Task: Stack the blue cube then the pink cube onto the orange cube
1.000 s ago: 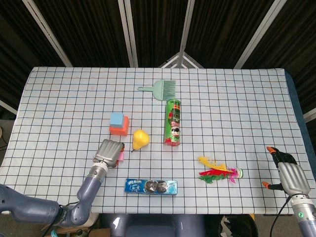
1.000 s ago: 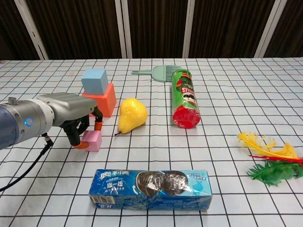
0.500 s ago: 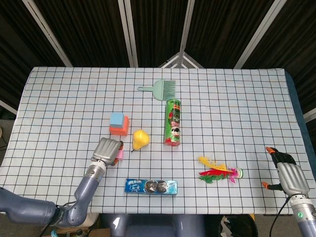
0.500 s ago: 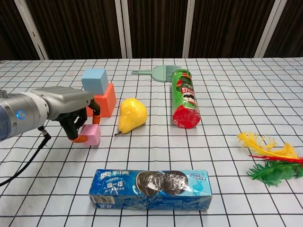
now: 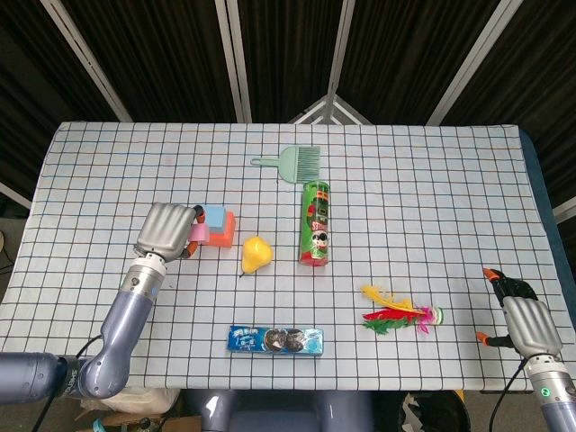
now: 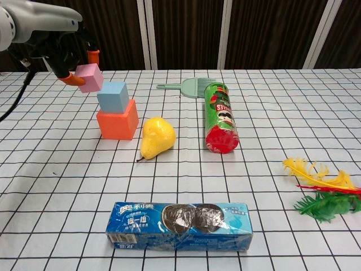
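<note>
The blue cube (image 6: 114,96) sits on top of the orange cube (image 6: 118,122) at the table's left centre. My left hand (image 6: 53,38) holds the pink cube (image 6: 89,78) in the air, just above and to the left of the blue cube. From the head view the left hand (image 5: 166,229) leaves uncovered most of the pink cube (image 5: 203,235), which overlaps the blue cube (image 5: 214,216) and orange cube (image 5: 225,233). My right hand (image 5: 526,321) stays at the table's right front edge, with nothing seen in it; how its fingers lie does not show.
A yellow pear (image 6: 156,137) lies right beside the orange cube. A green chip can (image 6: 219,117) lies further right, a green brush (image 6: 192,86) behind it. A blue cookie pack (image 6: 179,225) lies at the front, a feather shuttlecock (image 6: 321,189) at the right.
My left hand has lifted the pink cube off the table and carried it up and back, from in front of the stack to just above and left of the blue cube.
</note>
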